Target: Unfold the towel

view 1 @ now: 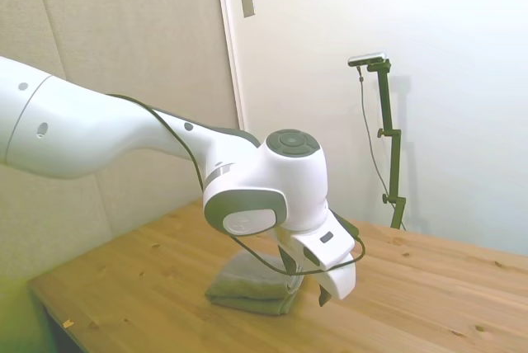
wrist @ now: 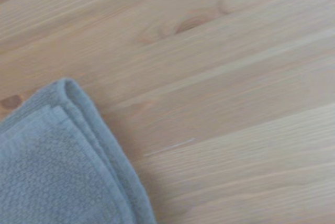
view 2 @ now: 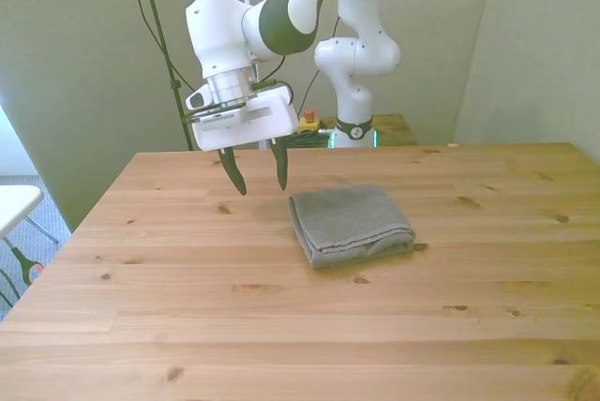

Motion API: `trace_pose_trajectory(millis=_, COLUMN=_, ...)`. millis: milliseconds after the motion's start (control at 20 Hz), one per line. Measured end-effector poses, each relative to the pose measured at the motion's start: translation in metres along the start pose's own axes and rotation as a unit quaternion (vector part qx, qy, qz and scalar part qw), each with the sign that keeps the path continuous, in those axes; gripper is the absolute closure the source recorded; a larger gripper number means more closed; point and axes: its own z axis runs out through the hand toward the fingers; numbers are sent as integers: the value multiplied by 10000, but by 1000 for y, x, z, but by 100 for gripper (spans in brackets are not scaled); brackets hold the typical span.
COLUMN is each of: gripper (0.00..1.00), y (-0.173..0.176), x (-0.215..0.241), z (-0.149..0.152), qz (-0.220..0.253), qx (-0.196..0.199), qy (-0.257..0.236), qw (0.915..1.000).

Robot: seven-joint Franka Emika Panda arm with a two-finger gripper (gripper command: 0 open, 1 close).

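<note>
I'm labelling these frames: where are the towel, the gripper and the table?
towel (view 2: 350,223): front view, middle of its top layer.
gripper (view 2: 259,177): front view, midway between open fingertips.
table (view 2: 281,326): front view, bare wood.

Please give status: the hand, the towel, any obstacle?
Hand open, empty, above bare table beside the towel. Towel folded, flat, untouched. Nothing in the way.

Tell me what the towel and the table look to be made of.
Towel: soft grey-green terry cloth, going by the looped, nubbly weave and thick rolled hems that the wrist view shows.
Table: apparently pale wood, likely pine, with joined planks, grain lines and dark knots; its low sheen suggests a light matte finish, though that is hard to confirm.
</note>
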Motion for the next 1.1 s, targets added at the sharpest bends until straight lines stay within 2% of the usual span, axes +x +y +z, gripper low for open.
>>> trace_pose_trajectory(millis=200, gripper=0, y=-2, x=-9, z=13, qz=-186, qx=300, qy=-652, qw=9972)
trace_pose_trajectory(millis=400, gripper=0, y=-6, x=-10, z=24, qz=-256, qx=342, qy=-885, qw=9952)
trace_pose_trajectory(millis=450, gripper=100, y=-7, x=-11, z=27, qz=-272, qx=339, qy=-909, qw=9949)
trace_pose_trajectory(millis=1100, gripper=100, y=-14, x=-19, z=49, qz=-394, qx=356, qy=-1088, qw=9926)
